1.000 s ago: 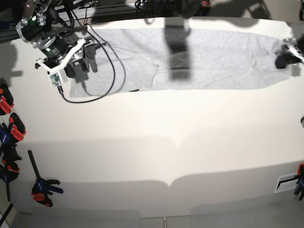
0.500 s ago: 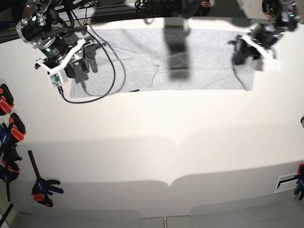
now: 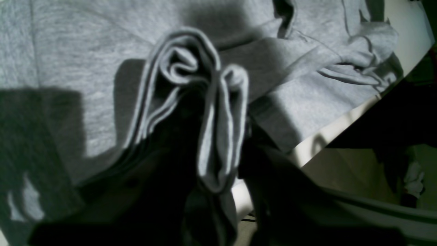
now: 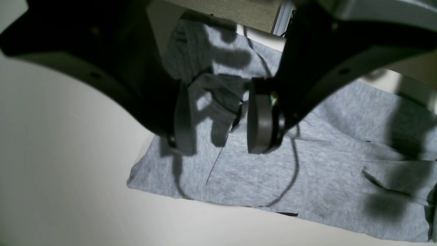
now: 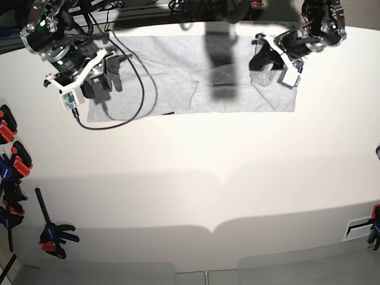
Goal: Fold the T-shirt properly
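The light grey T-shirt (image 5: 172, 65) lies spread along the table's far side, with its right end lifted and doubled back to the left. My left gripper (image 5: 262, 64) is shut on that end. In the left wrist view, bunched folds of the T-shirt (image 3: 218, 112) stand pinched between the dark fingers of the left gripper (image 3: 208, 143). My right gripper (image 5: 102, 77) hovers open over the shirt's left end. In the right wrist view, the right gripper (image 4: 222, 130) has bare fingers (image 4: 261, 123) above the T-shirt (image 4: 256, 171), holding nothing.
A black cable (image 5: 142, 89) from the right arm loops across the shirt's left part and shows as a looping shadow in the right wrist view. Orange-and-black clamps (image 5: 12, 154) and another clamp (image 5: 53, 234) sit at the white table's (image 5: 190, 178) left edge.
My left gripper has carried the shirt's right end from the far right leftward, so the spread cloth now ends further left. The right arm has not moved.
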